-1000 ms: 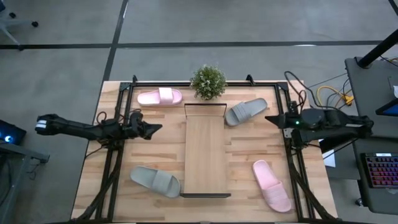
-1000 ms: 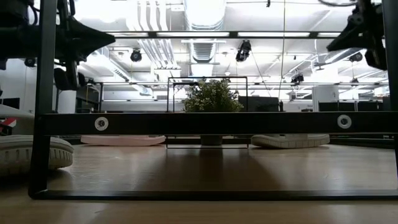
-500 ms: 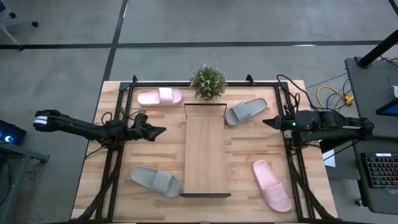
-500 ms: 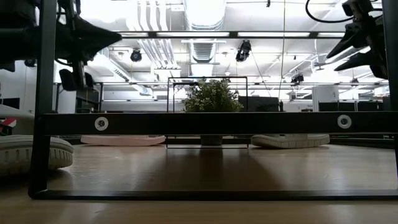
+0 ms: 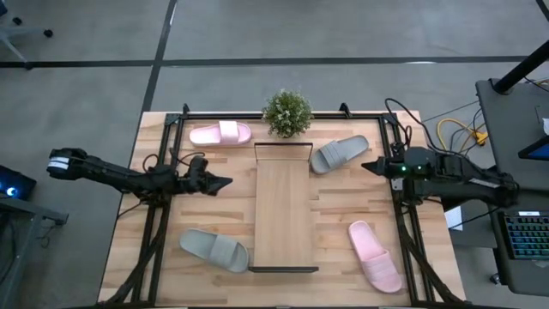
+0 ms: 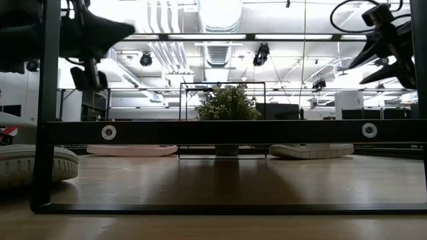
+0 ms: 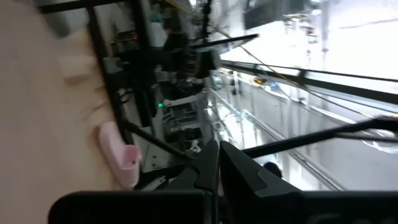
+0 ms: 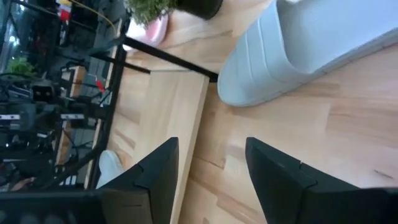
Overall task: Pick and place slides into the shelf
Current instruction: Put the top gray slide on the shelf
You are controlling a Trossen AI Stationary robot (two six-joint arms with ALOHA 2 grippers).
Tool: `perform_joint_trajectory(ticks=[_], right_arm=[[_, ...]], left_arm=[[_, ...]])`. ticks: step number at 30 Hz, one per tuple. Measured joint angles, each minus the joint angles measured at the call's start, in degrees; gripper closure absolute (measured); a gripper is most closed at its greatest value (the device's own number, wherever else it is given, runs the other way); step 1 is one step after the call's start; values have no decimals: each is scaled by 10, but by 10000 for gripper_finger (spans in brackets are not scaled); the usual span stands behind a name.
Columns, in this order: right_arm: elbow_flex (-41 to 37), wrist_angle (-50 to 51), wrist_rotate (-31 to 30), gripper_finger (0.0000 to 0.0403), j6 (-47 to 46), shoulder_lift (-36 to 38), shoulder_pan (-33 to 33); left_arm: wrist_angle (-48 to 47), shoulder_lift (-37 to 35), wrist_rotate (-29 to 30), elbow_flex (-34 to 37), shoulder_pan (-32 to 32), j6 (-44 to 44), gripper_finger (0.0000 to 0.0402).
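Observation:
Four slides lie sole-down on the table around the shelf: a pale pink slide at the far left, a grey slide at the far right, a second grey slide at the near left and a second pink slide at the near right. My left gripper hovers shut, left of the shelf. My right gripper hovers open above the table, just right of the far grey slide, with nothing between its fingers.
A potted plant stands at the shelf's far end. Black rails run along the table's left and right sides under both arms. Bare wood lies between the shelf and the near pink slide.
My right gripper has opened and has edged toward the far grey slide. My left gripper, still shut, has moved a little toward the shelf. No slide has moved.

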State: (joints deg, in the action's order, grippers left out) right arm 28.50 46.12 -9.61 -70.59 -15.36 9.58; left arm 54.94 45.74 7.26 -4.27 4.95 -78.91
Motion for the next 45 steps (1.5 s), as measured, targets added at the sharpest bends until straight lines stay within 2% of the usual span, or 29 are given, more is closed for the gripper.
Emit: perform_joint_trajectory(ticks=[7,10,13,16,22,24,26,32,39,45], right_arm=[[9,-65,125,223,58,-77,101],[46,-102,157,225,108,-115,143],[110,-103,166,225,154,-149,167],[188,-70,176,225,193,-190,181],[355,44,177,222,264,-291,187],[393,77,177,222,288,-325,194],[415,106,177,223,312,-353,205],[395,126,189,220,356,-395,262],[285,30,333,220,374,-402,366],[200,-5,425,220,385,-408,461]], left_arm=[[21,-14,-1,-3,0,13,402],[20,-27,-6,-26,0,42,402],[3,-39,-7,-72,0,91,402],[-89,-48,-12,-146,0,138,402],[-428,-40,-24,-358,-1,225,402],[-484,-27,-22,-416,-1,251,402],[-499,-15,-22,-458,-1,274,402],[-498,17,-21,-516,-1,299,402],[-492,61,-20,-515,-1,254,402],[-463,90,-41,-514,-1,252,402]])
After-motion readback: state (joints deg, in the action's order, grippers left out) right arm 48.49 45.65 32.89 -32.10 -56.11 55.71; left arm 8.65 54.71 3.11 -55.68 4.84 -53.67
